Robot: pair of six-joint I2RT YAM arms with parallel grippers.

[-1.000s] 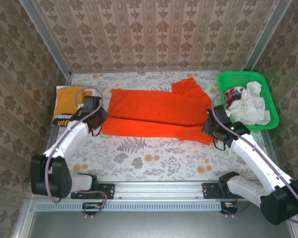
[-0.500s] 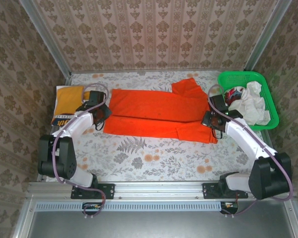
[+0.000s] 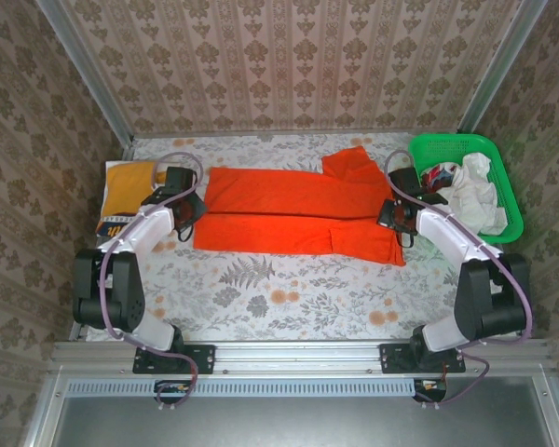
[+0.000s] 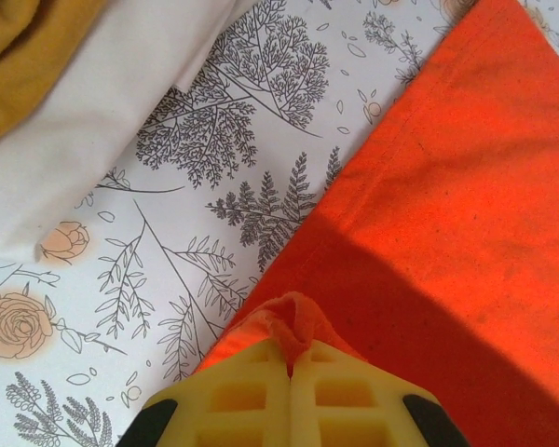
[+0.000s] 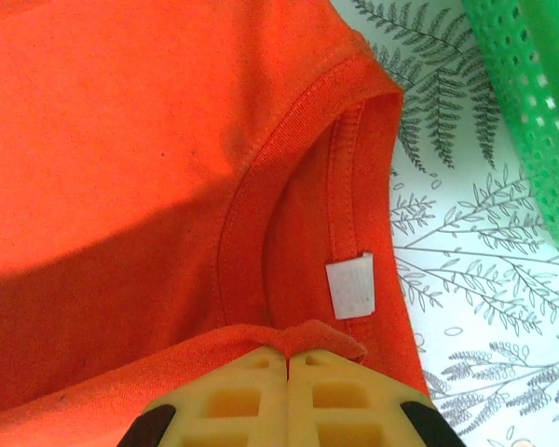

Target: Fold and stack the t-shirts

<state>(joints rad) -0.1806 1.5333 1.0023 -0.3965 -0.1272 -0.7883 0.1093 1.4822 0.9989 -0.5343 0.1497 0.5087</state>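
Orange-red t-shirt (image 3: 298, 209) lies spread along the middle of the counter (image 3: 279, 289), light, limp, likely to bunch if dragged; left hand (image 4: 290, 352) pinched shut on a tuft at its hem end, right hand (image 5: 287, 354) pinched shut on the collar edge near the label (image 5: 350, 289), sensible opposite holds.

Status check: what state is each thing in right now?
orange t-shirt, spread out, partly folded lengthwise, pinched at both ends
yellow t-shirt, folded, lying left of it
white t-shirts, crumpled in the green basket
left gripper, shut on the orange t-shirt's edge
right gripper, shut on it near the collar
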